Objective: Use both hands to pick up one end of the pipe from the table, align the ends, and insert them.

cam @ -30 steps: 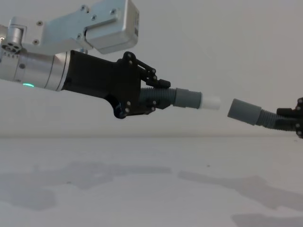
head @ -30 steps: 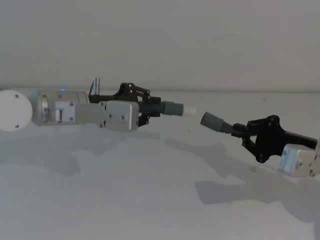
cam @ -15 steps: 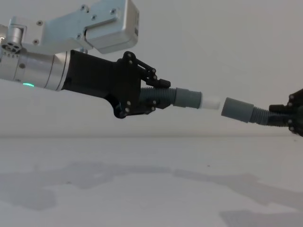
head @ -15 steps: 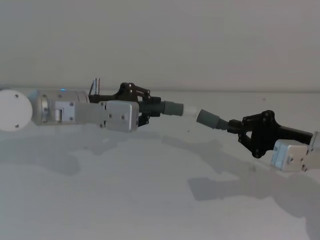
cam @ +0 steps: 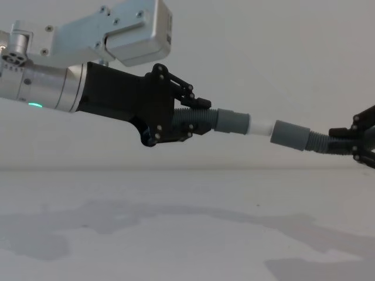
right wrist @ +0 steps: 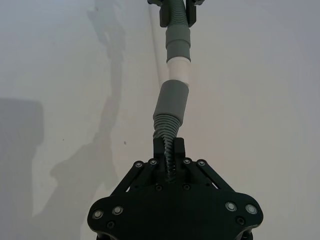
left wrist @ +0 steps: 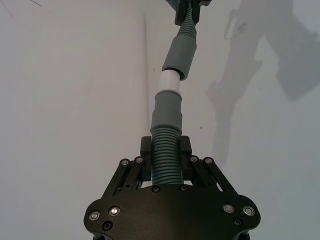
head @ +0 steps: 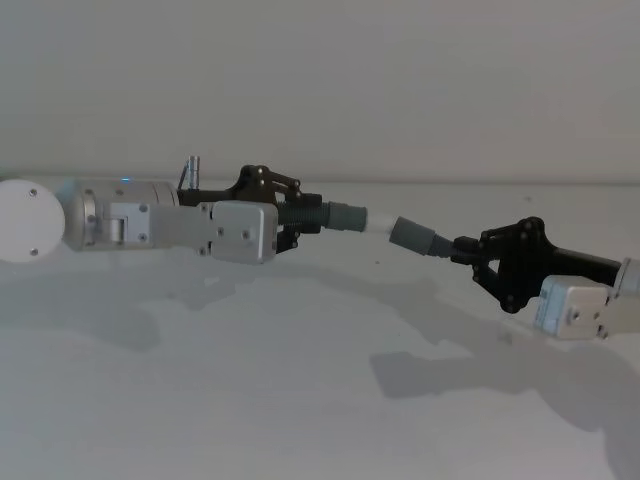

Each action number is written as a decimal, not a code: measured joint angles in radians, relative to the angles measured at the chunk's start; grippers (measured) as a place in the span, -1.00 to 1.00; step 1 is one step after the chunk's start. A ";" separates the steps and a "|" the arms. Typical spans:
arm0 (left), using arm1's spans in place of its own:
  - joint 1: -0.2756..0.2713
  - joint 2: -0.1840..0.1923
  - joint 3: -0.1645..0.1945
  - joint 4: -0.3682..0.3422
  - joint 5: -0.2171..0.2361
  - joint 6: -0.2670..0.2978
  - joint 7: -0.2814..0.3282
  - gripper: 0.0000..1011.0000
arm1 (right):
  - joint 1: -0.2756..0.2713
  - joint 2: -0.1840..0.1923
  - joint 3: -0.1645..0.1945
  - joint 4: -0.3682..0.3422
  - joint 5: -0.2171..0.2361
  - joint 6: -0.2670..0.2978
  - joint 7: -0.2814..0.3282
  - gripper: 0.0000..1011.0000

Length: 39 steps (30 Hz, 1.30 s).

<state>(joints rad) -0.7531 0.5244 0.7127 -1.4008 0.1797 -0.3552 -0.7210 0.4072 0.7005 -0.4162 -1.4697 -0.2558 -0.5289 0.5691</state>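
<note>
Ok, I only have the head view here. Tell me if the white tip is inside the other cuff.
Observer: Left wrist view: the white tip sits at the right cuff mouth, most of it bare.
Operator: Check alignment.
Observer: Right wrist view: the right cuff leans at an angle to the tip, not in line with it.
Operator: Confirm both grips.
Observer: Wrist views: the left gripper clamps the left hose piece on its ribs, and the right gripper clamps the right hose piece likewise.
</note>
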 joint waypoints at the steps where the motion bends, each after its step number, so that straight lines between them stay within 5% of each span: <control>1: 0.000 0.000 0.000 0.000 0.000 0.000 0.000 -0.40 | 0.001 0.000 -0.001 0.000 0.000 0.001 0.000 -0.83; 39: 0.000 0.000 0.000 0.000 0.000 0.000 0.000 -0.40 | 0.029 0.003 -0.035 -0.013 0.017 0.006 -0.018 -0.83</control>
<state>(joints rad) -0.7531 0.5245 0.7126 -1.4008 0.1797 -0.3550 -0.7209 0.4361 0.7030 -0.4513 -1.4829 -0.2387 -0.5225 0.5514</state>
